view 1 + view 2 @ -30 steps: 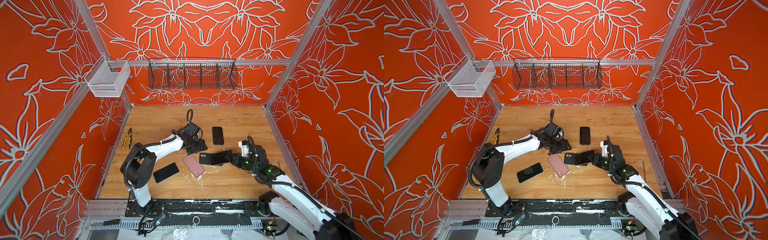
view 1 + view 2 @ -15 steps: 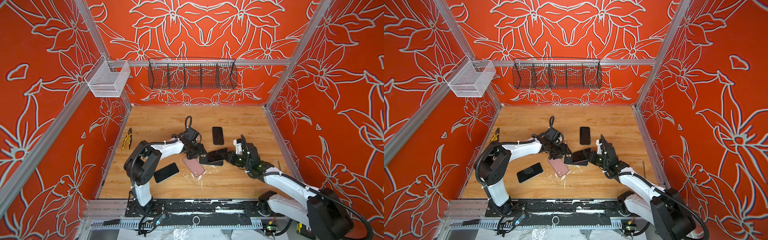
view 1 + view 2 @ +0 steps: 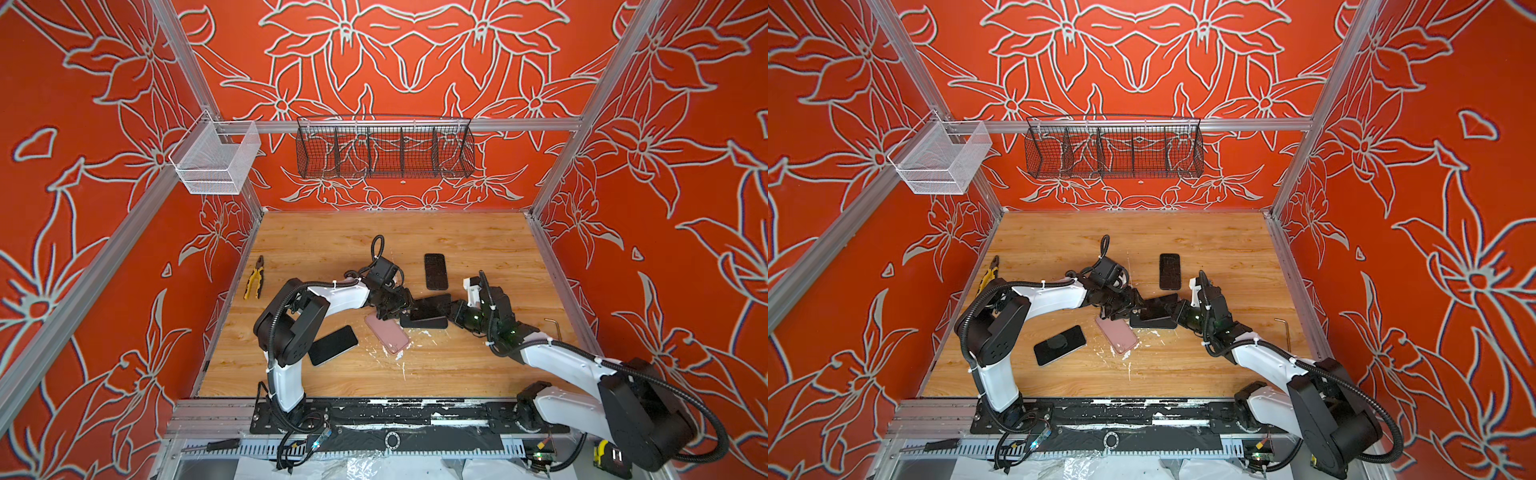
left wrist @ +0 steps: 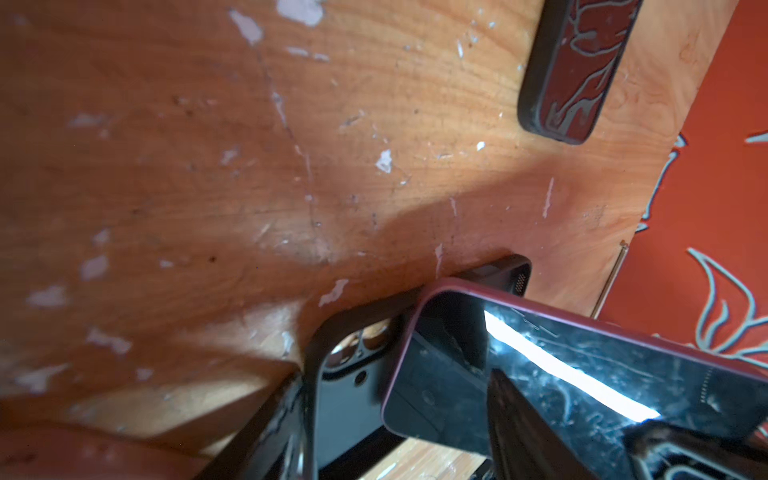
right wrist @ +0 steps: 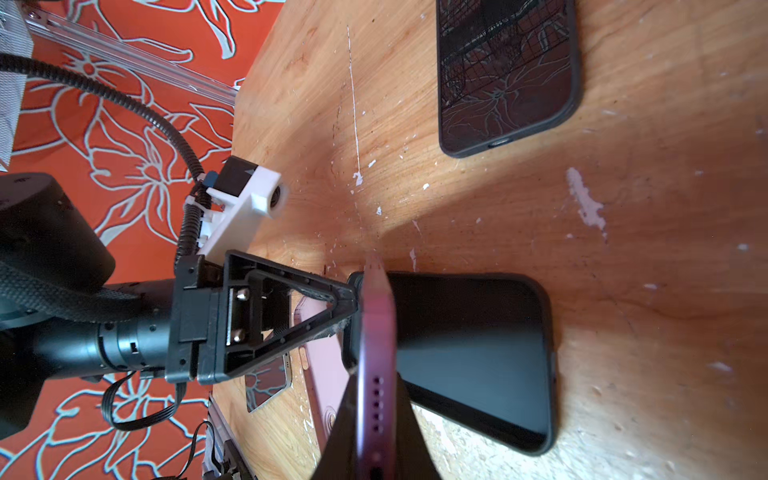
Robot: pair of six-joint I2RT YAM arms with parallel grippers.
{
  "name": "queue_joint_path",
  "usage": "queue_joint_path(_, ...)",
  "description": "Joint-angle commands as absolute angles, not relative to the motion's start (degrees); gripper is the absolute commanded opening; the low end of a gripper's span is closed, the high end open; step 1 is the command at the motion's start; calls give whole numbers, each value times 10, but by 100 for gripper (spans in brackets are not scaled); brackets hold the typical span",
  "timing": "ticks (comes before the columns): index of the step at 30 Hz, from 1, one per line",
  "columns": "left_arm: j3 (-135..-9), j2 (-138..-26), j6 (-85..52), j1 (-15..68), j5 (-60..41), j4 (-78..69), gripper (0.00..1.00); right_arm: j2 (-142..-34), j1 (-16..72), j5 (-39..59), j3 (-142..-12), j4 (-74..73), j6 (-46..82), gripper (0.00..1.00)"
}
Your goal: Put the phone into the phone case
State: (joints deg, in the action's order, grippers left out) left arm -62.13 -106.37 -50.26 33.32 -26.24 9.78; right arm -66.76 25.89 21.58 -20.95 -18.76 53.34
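With the part-open, empty left gripper (image 3: 395,309) newly bracing the black rubber phone case (image 3: 428,323), the right gripper (image 3: 455,311), clamped on the maroon-rimmed glass phone (image 4: 582,374), has lowered it close, so seating looks next.

I see the maroon-edged phone (image 3: 434,305), glossy dark screen up, tilted with its 9 o'clock end low over the black case (image 3: 428,323). The case lies flat and open side up, just 3 o'clock of the table (image 3: 374,374) centre.

Both top views hang high at the front, looking steeply down over the whole surface (image 3: 415,232) toward the back wall (image 3: 415,50). Each wrist camera sits low and close; both catch the phone (image 4: 623,361) over the case (image 5: 478,353), from opposite sides.
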Motion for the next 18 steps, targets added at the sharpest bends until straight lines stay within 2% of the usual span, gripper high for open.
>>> queue_joint_path(1, -614, -1073, -517, 330, -278, 81, 68, -661, 263, 217, -195, -195, 546, 0)
queue_joint_path(13, -598, -1070, -526, 330, -279, 66, 68, -633, 260, 238, -264, 0, 497, 0)
queue_joint_path(18, -602, -1076, -528, 330, -284, 59, 67, -643, 252, 273, -283, 8, 496, 0)
